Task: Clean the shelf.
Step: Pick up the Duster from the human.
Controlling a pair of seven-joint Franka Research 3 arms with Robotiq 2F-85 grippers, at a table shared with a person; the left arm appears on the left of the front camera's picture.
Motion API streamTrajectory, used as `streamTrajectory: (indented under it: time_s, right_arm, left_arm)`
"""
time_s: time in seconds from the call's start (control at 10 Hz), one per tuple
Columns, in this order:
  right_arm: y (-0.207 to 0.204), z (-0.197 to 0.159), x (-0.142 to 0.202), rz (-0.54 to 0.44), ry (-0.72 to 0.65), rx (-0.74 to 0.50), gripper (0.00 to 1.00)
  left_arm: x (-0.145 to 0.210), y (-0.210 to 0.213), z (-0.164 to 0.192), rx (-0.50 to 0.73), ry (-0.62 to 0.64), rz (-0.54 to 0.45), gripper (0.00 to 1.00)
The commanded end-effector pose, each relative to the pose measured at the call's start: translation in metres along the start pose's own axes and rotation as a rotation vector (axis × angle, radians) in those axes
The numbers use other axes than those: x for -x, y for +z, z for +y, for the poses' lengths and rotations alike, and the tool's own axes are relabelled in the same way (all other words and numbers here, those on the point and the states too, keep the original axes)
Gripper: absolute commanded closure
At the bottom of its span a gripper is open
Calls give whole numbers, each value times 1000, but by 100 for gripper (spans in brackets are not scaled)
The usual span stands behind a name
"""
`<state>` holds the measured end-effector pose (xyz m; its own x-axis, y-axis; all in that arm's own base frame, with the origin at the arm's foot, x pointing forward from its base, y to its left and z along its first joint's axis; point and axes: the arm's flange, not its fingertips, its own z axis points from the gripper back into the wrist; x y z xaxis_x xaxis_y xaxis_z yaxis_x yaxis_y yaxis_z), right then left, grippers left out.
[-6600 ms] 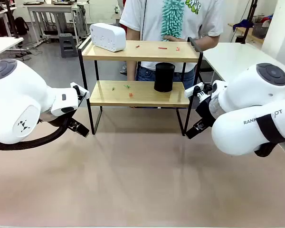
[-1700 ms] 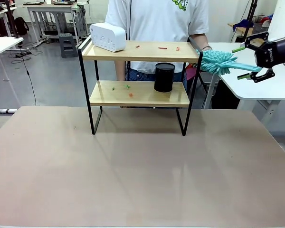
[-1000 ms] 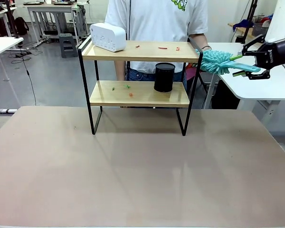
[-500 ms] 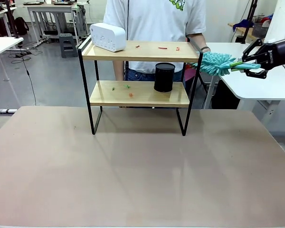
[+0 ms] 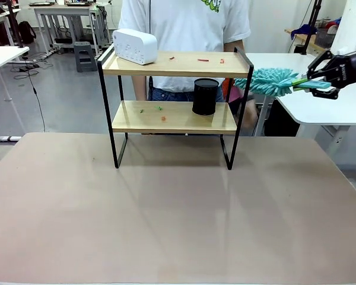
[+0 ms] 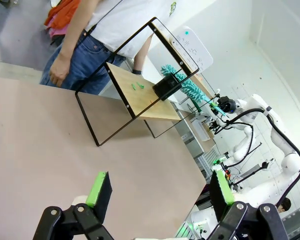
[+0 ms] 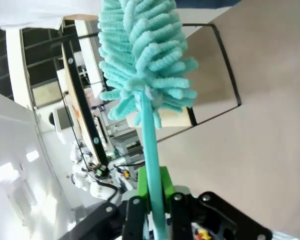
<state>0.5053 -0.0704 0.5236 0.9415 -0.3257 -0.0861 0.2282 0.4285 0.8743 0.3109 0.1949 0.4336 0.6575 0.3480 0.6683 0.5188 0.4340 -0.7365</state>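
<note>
Right gripper (image 5: 312, 84): clamped on duster (image 5: 273, 81) handle, past shelf's (image 5: 172, 65) right edge.
Left gripper (image 6: 157, 192): stood apart (empty).
Next: needed a sweep over crumbs (image 5: 203, 60).

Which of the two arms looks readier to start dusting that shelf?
The right, probably. The right gripper is shut on the handle of the teal duster, whose fluffy head sits near the right end of the shelf, about level with its top board. The left gripper is open and empty above the table.
</note>
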Motion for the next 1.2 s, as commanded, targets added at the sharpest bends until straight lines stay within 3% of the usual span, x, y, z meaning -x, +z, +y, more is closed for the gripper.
streamTrajectory:
  time_s: [0.0,0.3,0.5,0.7,0.8,1.1]
  right_arm:
    - [49,16,58,26,190,67,100]
    - [116,-1,203,43,520,261,100]
    - [130,-44,261,19,536,268,100]
    - [124,-64,277,48,516,215,100]
    - [134,-41,272,46,523,288,100]
    - [134,-41,272,46,523,288,100]
  left_arm:
    - [-1,-1,-1,16,-22,-21,0]
    - [-1,-1,-1,16,-22,-21,0]
    - [-1,-1,-1,16,-22,-21,0]
    - [-1,-1,-1,16,-22,-21,0]
    - [-1,-1,-1,16,-22,-21,0]
    - [-1,-1,-1,16,-22,-21,0]
